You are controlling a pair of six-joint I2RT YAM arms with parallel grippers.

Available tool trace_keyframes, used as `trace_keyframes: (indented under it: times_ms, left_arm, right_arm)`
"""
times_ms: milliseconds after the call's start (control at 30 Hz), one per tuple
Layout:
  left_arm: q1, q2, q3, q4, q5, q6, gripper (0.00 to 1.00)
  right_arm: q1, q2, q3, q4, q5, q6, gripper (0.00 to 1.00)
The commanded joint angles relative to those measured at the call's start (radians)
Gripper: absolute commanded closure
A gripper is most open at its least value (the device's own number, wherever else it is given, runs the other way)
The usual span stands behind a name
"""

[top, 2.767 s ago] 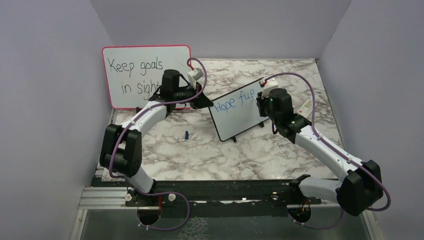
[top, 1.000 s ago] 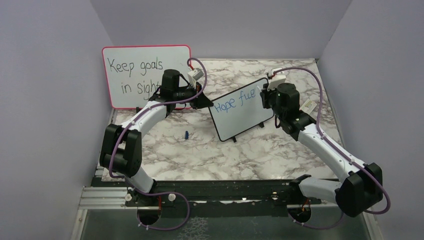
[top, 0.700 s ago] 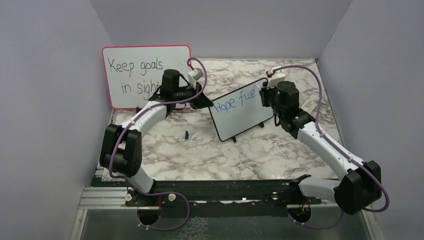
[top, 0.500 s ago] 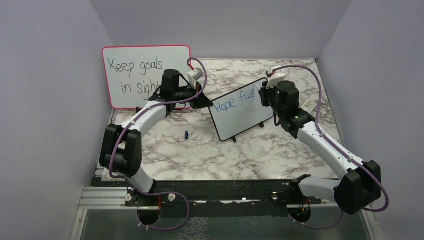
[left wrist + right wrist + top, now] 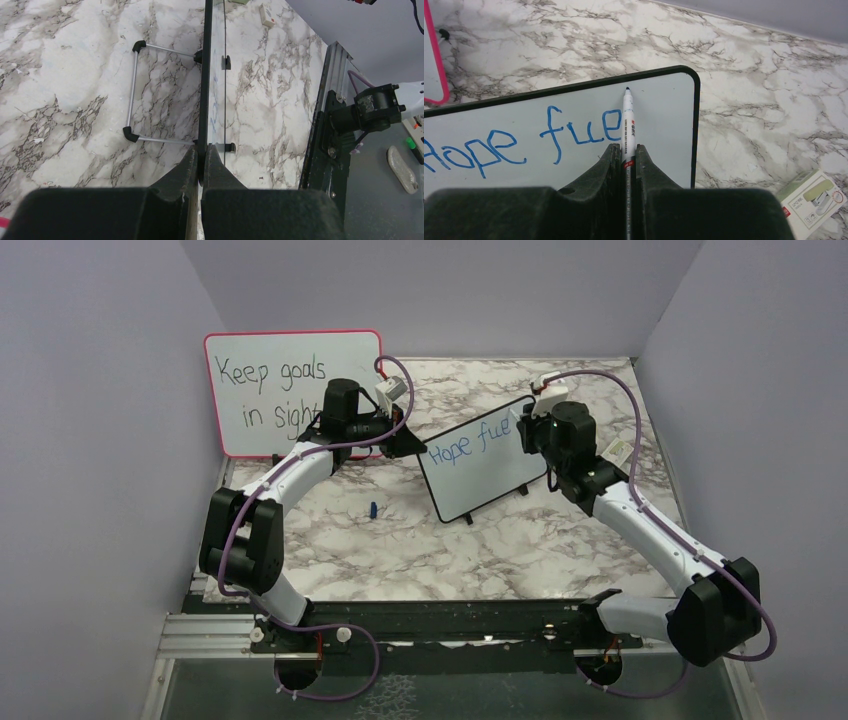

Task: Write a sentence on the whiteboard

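The whiteboard [image 5: 486, 472], with a thin black frame, stands tilted on the marble table; the left wrist view shows it edge-on [image 5: 204, 90]. My left gripper [image 5: 408, 443] [image 5: 201, 152] is shut on the whiteboard's left edge. The sentence [image 5: 468, 443] [image 5: 519, 140] reads "Hope fue" in blue. My right gripper [image 5: 527, 430] [image 5: 626, 150] is shut on a white marker [image 5: 628, 122]. The marker's blue tip lies near the board's top edge, up and right of the "e". Whether the tip touches the board I cannot tell.
A larger pink-framed board [image 5: 290, 390] with black handwriting stands at the back left. A small blue cap [image 5: 372, 509] lies on the table in front of the left arm. A small white-and-green box [image 5: 811, 200] [image 5: 611, 452] lies right of the whiteboard.
My right gripper with the marker has moved up and right along the whiteboard, uncovering the "e" after "fu". In the last second it has barely shifted. The left arm has stayed still.
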Motion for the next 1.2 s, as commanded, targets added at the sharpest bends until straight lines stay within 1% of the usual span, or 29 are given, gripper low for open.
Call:
trace_keyframes:
  times_ms: [0, 600, 867, 1167]
  left_arm:
    - [-0.012, 0.024, 0.0, -0.081, 0.002, 0.044, 1.0]
    - [-0.012, 0.023, 0.0, -0.081, 0.001, 0.042, 1.0]
    - [-0.014, 0.023, 0.001, -0.081, 0.0, 0.042, 1.0]
    - [-0.014, 0.02, 0.0, -0.081, -0.001, 0.042, 1.0]
  right_arm:
    - [-0.008, 0.004, -0.011, -0.011, -0.019, 0.0, 0.99]
    - [-0.008, -0.057, -0.089, -0.083, -0.032, 0.017, 0.99]
    - [-0.008, -0.066, -0.093, -0.092, 0.006, 0.017, 0.99]
    - [-0.008, -0.05, -0.069, -0.063, 0.055, 0.017, 0.99]
